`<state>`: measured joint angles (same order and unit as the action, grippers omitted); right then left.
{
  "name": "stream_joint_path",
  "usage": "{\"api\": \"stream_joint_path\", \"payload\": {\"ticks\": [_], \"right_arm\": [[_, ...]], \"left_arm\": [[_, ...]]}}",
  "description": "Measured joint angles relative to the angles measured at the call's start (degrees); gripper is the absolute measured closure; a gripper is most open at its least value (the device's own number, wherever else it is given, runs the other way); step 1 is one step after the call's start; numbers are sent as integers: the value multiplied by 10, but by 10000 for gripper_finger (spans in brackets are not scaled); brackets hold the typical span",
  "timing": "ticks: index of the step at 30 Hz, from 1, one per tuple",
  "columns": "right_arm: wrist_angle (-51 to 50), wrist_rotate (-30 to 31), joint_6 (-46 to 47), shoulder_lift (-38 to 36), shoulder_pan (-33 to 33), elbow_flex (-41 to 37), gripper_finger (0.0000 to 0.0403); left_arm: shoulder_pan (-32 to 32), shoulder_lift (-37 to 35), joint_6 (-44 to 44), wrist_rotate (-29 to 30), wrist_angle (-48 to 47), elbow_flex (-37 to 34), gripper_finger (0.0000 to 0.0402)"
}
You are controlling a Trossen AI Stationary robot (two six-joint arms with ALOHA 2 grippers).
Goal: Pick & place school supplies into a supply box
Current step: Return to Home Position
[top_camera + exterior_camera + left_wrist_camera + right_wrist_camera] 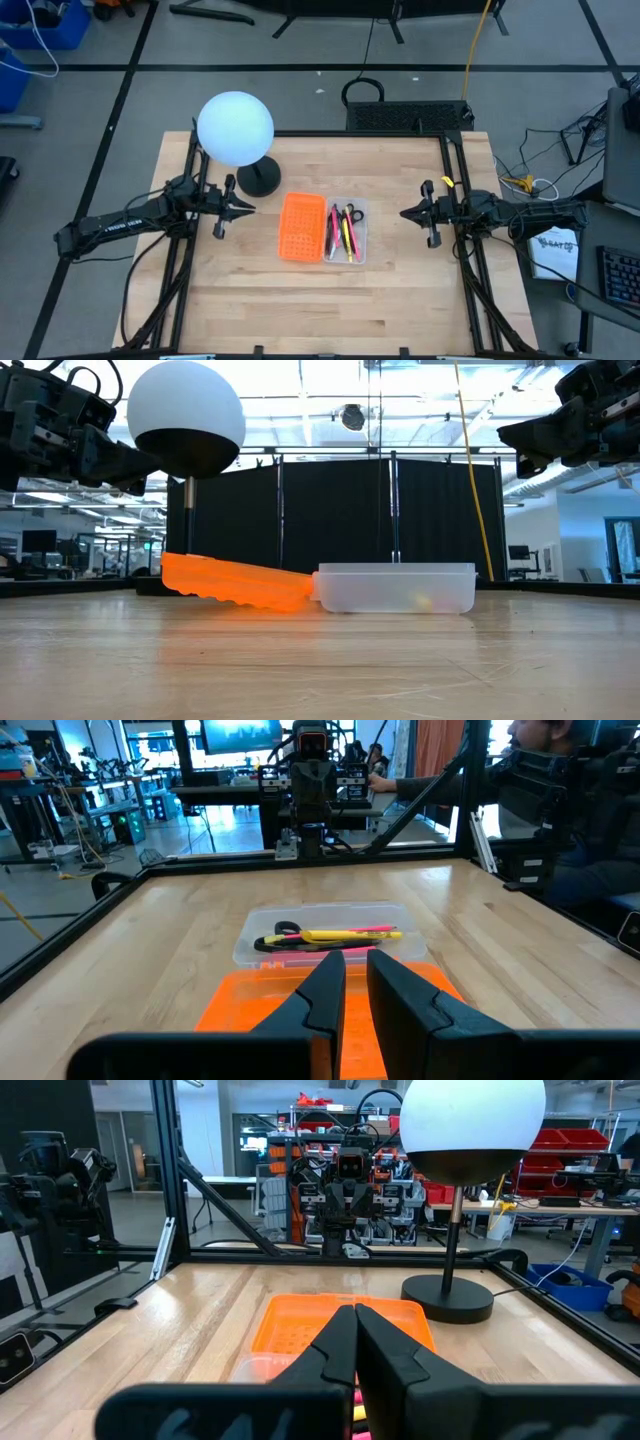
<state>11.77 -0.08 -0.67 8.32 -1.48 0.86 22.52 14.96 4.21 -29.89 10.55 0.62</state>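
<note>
The supply box sits mid-table: its clear tray [357,240] lies flat, and the joined orange gridded lid [302,226] lies open to its left. In the low view the lid [235,582] slopes up from the tray [395,588]. The school supplies [343,228] lie inside the tray: pink and yellow pens and the black-handled scissors [352,211]. The left wrist view shows them too [335,934]. My left gripper [248,208] hovers left of the lid, its fingers [330,982] a narrow gap apart. My right gripper [405,213] hovers right of the tray, shut [355,1330]. Both hang above the table [150,458] [505,432].
A white globe lamp [235,128] on a black base [260,180] stands at the far left, close behind my left gripper. Black frame rails run along the table's left and right sides [462,200]. A person [560,780] sits beyond the table's right side.
</note>
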Motion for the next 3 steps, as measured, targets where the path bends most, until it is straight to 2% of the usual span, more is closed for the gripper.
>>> {"api": "stream_joint_path", "payload": {"ticks": [3], "right_arm": [[0, 0, 0, 0, 0, 0, 403]], "left_arm": [[0, 0, 0, 0, 0, 0, 350]]}}
